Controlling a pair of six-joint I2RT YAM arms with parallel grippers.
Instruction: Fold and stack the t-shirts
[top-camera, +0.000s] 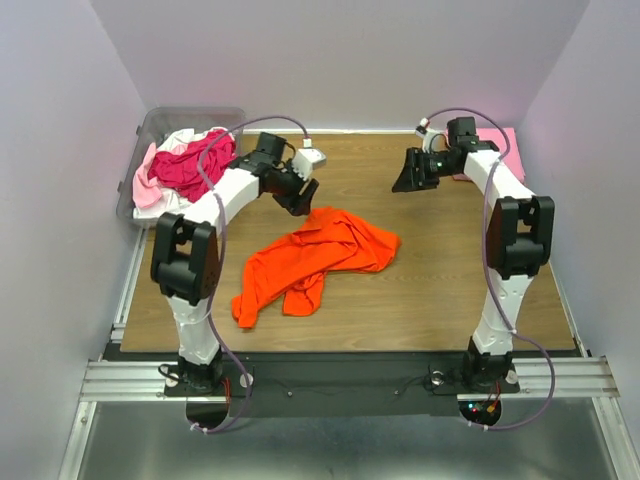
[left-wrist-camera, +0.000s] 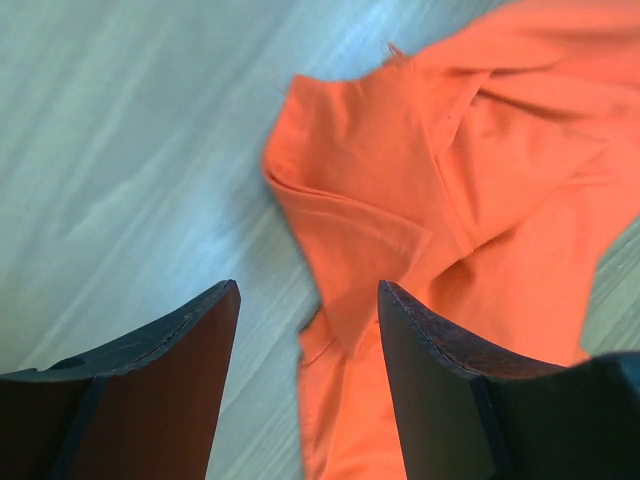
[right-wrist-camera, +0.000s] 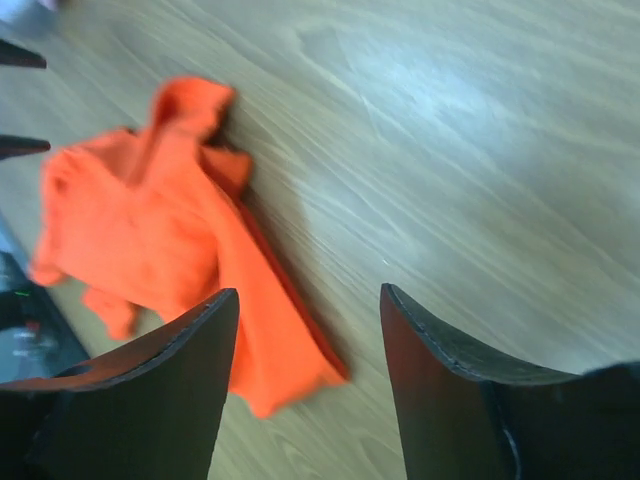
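Note:
A bright orange t-shirt (top-camera: 320, 255) lies crumpled in the middle of the wooden table (top-camera: 450, 280). My left gripper (top-camera: 303, 200) is open and empty, just above the shirt's far left edge; the left wrist view shows the orange cloth (left-wrist-camera: 450, 180) under and beyond the jaws. My right gripper (top-camera: 410, 180) is open and empty, above bare table to the right of the shirt; the shirt (right-wrist-camera: 170, 230) shows at left in the right wrist view. Magenta (top-camera: 195, 160), pale pink (top-camera: 145, 180) and white shirts sit in the clear bin (top-camera: 160, 125). A light pink shirt (top-camera: 505, 150) lies at the back right.
The clear plastic bin stands at the back left corner, on the wooden top. Grey walls close in the back and both sides. A metal rail (top-camera: 350, 375) runs along the near edge by the arm bases.

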